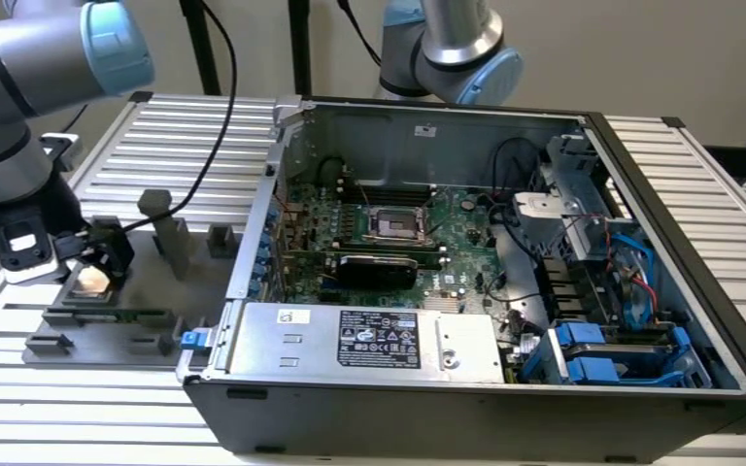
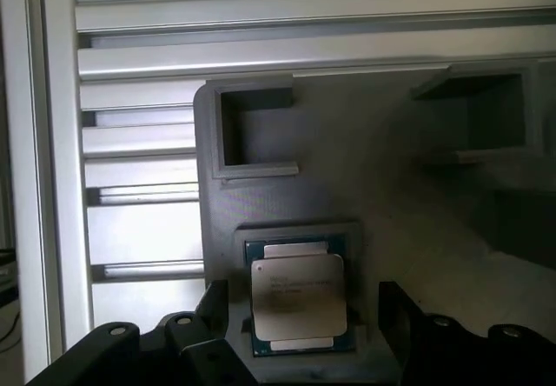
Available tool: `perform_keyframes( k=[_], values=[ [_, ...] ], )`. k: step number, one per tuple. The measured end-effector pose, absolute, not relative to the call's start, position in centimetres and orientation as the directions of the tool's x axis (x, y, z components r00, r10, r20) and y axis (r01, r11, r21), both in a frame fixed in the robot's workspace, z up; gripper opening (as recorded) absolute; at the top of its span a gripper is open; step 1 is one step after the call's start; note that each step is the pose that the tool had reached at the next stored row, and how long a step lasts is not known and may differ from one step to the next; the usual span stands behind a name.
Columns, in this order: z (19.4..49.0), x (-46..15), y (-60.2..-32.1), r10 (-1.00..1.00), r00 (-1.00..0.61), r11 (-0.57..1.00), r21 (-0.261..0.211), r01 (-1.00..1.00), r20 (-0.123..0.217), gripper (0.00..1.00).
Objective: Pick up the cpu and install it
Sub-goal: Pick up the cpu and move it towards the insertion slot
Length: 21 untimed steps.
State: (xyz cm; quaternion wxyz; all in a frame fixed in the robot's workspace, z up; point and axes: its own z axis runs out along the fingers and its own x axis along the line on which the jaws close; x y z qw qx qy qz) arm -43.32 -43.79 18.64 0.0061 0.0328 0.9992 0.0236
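**Gripper over the fixture plate.** The black two-fingered gripper (image 1: 85, 264) (image 2: 303, 299) of the grey robot arm hangs over the dark grey moulded fixture plate (image 1: 198, 291) (image 2: 373, 169). Its jaws are spread wide and hold nothing. The small, flat, square cpu (image 1: 89, 282) (image 2: 298, 306), with a silvery metal top over a thin darker edge, lies flat in a raised square seat on the plate. In the wrist view, one black finger (image 2: 213, 312) stands on each side of that seat with the chip between them, and neither touches it. Further rectangular pockets of the plate lie near the seat. The open metal computer case (image 1: 387, 126) stands just beside the plate, on the exterior view's right. Both rest on the slatted aluminium table (image 1: 684, 165).
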Motion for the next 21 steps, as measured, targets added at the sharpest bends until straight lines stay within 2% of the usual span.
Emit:
perform_keyframes(
  k=[5,6,11,12,18,21],
  values=[
    [18.56,-43.32,-43.71,0.066,-0.998,0.997,0.048,0.065,-0.011,0.77],
    [18.54,-43.32,-43.7,0.066,-0.998,0.997,0.048,0.065,-0.011,0.7],
    [18.42,-43.32,-43.65,0.066,-0.998,0.997,0.048,0.065,-0.011,0.67],
    [18.38,-43.32,-43.64,0.066,-0.998,0.997,0.048,0.065,-0.011,0.6],
    [18.18,-43.33,-43.6,0.066,-0.998,0.997,0.048,0.065,-0.01,0.6],
    [18.17,-43.32,-43.59,0.066,-0.998,0.997,0.048,0.065,-0.01,0.55]
  ],
)
